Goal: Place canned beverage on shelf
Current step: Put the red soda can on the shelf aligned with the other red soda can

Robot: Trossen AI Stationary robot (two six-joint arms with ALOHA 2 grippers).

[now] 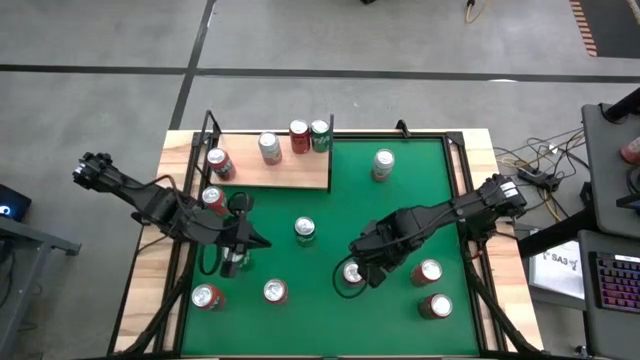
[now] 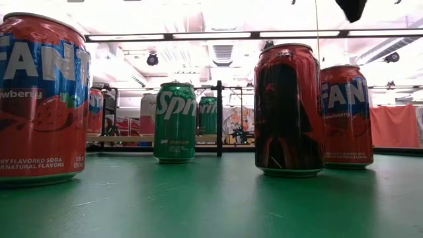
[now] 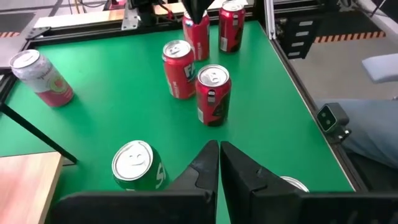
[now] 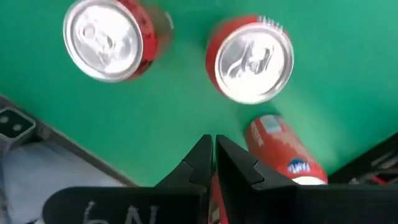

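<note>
You have a bright green felt table top (image 1: 400, 215) edged by pale wooden side strips (image 1: 150, 270) and a black frame. The shelf (image 1: 290, 172) is a pale wood panel with thin black rods. On it you see a red can (image 1: 299, 136), a green can (image 1: 320, 135), a silvery pinkish can (image 1: 269, 148) and another red one (image 1: 220, 164). At table height, the green can (image 2: 175, 122) carries white lettering, and the big red can (image 2: 41, 99) has a blue band with white letters and a strawberry picture. The dark red can (image 2: 288, 109) shows a black figure. Both arms are black, as are the left gripper (image 3: 219, 163) and right gripper (image 4: 213, 155).
</note>
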